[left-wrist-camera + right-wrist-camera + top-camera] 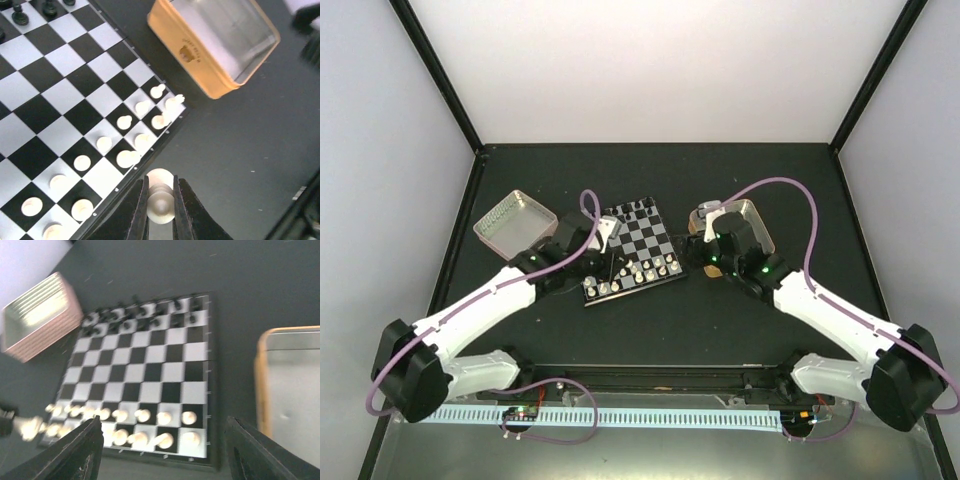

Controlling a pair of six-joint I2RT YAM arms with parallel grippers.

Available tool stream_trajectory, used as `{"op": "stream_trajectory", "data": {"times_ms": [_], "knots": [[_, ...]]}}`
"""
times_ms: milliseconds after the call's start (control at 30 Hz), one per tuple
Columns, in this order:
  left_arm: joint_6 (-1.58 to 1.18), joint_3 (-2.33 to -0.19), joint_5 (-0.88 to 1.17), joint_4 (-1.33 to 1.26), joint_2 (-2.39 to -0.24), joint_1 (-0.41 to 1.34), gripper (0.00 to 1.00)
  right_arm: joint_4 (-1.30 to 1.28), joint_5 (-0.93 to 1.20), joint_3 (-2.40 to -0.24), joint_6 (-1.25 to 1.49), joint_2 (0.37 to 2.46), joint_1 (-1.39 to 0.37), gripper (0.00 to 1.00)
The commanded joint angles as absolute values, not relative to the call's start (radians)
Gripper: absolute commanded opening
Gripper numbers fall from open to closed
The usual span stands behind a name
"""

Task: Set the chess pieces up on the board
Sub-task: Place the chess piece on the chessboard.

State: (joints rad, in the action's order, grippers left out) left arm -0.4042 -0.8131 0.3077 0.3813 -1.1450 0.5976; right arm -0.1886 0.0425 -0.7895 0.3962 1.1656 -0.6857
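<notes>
Because most figures already stand in their rows, the step in hand is judged to be placing one of the last white pieces.

The dark matte table carries the small square black-and-silver checkered board at the centre of the top view. A pale silver-pink ribbed square tin lies to the left of the board, and a gold-rimmed square metal tin lies to its right, both apart from it.

The left gripper, at the bottom centre of the left wrist view, is clamped on one small white chess piece, held over the board's lower-right border. The right gripper has its fingers spread wide with nothing between them.

The tiny black chess pieces line the board's upper edge in the right wrist view. The tiny white chess pieces fill two rows along the near edge, with one bare square apparent in the outer row.

The next move calls for a short carry over that square, a lowering between close neighbours, then release without tipping them.
</notes>
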Motion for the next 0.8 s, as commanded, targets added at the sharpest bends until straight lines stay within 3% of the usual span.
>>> {"op": "stream_trajectory", "data": {"times_ms": [0, 767], "knots": [[-0.386, -0.823, 0.011, 0.436, -1.193, 0.680, 0.01, -0.231, -0.287, -0.771, 0.522, 1.116, -0.688, 0.67], [-0.391, -0.826, -0.056, 0.384, -1.465, 0.766, 0.02, -0.263, -0.346, -0.755, 0.569, 1.127, -0.687, 0.69]]}}
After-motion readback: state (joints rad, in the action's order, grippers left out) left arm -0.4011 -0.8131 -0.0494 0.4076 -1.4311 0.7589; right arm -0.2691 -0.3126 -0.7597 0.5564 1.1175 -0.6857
